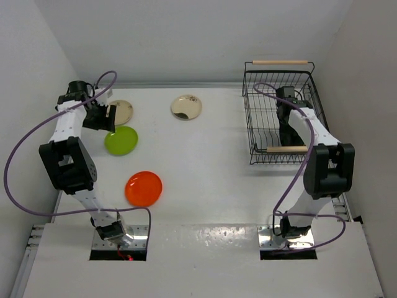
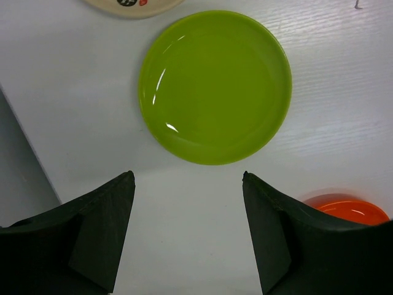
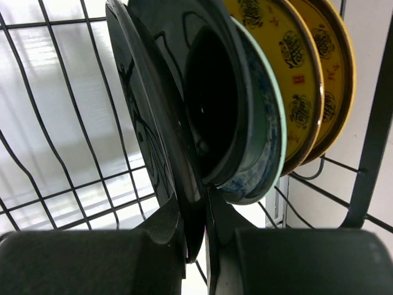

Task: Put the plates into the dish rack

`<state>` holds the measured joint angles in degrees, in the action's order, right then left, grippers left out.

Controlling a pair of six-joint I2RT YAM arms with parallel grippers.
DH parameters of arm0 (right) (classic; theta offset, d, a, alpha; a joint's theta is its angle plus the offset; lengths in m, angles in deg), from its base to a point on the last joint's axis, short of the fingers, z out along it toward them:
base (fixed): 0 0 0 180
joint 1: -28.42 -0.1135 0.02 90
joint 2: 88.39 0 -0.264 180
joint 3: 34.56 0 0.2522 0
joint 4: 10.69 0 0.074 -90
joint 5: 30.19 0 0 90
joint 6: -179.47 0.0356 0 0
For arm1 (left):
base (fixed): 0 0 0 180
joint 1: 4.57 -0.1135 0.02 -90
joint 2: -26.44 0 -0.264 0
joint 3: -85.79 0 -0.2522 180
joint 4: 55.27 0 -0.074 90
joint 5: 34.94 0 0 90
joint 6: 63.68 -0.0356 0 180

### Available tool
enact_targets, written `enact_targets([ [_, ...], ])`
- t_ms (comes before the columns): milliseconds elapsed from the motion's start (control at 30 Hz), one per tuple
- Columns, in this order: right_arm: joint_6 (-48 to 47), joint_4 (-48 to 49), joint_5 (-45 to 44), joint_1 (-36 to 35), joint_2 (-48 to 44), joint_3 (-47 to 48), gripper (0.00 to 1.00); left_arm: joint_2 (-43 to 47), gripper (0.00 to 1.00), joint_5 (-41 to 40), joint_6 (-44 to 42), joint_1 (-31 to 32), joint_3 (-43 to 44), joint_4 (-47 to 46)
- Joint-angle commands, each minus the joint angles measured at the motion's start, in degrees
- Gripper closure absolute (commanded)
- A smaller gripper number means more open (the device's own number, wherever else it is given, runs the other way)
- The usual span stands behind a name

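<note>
- Right gripper pinches black plate upright in dish rack; blue-patterned plate and brown-gold plates crowd just beside.
- Left gripper spread wide above lime green plate; orange-red plate near.

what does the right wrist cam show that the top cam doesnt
Right wrist only: the black plate clamped on edge in the right gripper, beside the blue-patterned plate and two brown-gold plates, all upright. Top only: the lime green plate, orange-red plate and two cream plates flat on the table. Both: the dish rack and the right gripper inside it.
</note>
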<state>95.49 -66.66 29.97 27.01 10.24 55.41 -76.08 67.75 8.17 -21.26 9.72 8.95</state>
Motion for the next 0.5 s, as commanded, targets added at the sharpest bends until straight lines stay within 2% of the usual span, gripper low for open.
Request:
enact_targets([
  [0,0.75,2.58,-0.67,-0.09,0.16,-0.7,1.0,3.64,0.24,0.5,-0.74,-1.32,-0.08,-0.97],
  [200,0.66,5.13,0.31,0.18,1.65,-3.34,0.97,3.64,0.24,1.11,-1.27,-1.86,-0.08,-0.97],
  [233,0.75,4.6,0.4,0.27,2.61,-2.99,0.94,3.64,0.24,1.11,-1.27,-1.86,-0.08,-0.97],
  [267,0.66,4.6,0.32,0.44,2.71,-2.9,0.85,3.64,0.24,1.11,-1.27,-1.86,-0.69,-0.97],
  [367,0.75,3.98,0.32,0.18,3.06,-2.2,0.68,3.64,0.24,1.11,-1.8,-2.38,-1.4,-0.97],
  [467,0.75,4.42,0.32,0.27,2.01,-1.41,0.55,3.12,0.24,0.5,-3.11,-2.38,-2.8,-0.97],
])
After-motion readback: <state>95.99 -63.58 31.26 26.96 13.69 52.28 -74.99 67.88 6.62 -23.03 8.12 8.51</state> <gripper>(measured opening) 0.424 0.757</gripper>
